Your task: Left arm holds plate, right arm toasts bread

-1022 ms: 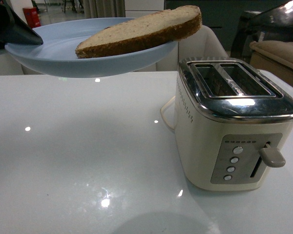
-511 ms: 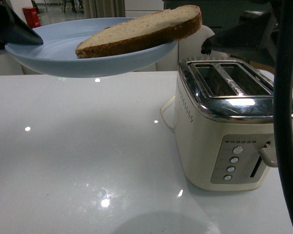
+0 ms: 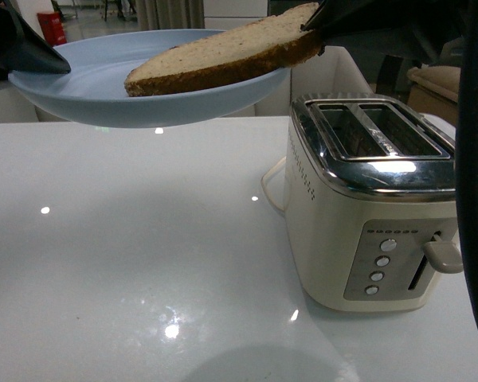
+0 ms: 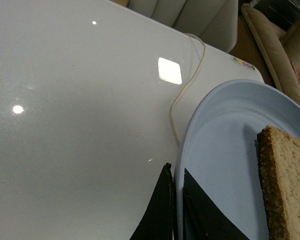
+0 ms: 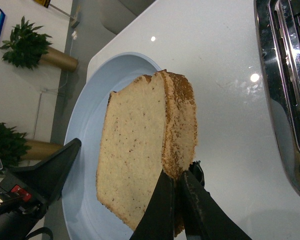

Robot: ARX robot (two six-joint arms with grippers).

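Left gripper point(image 4: 175, 172) pinches the rim of the raised pale-blue plate point(image 3: 143, 111). Right gripper point(image 5: 179, 174) appears clamped on the crust of the bread point(image 5: 135, 150) (slice resting on the plate). The toaster point(image 3: 382, 199) slots are empty; lifting and toasting remain.

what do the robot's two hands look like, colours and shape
Both are matte black with flat, wedge-shaped fingers tapering to points: the left hand and the right hand look alike. A thick black cable hangs beside the right hand.
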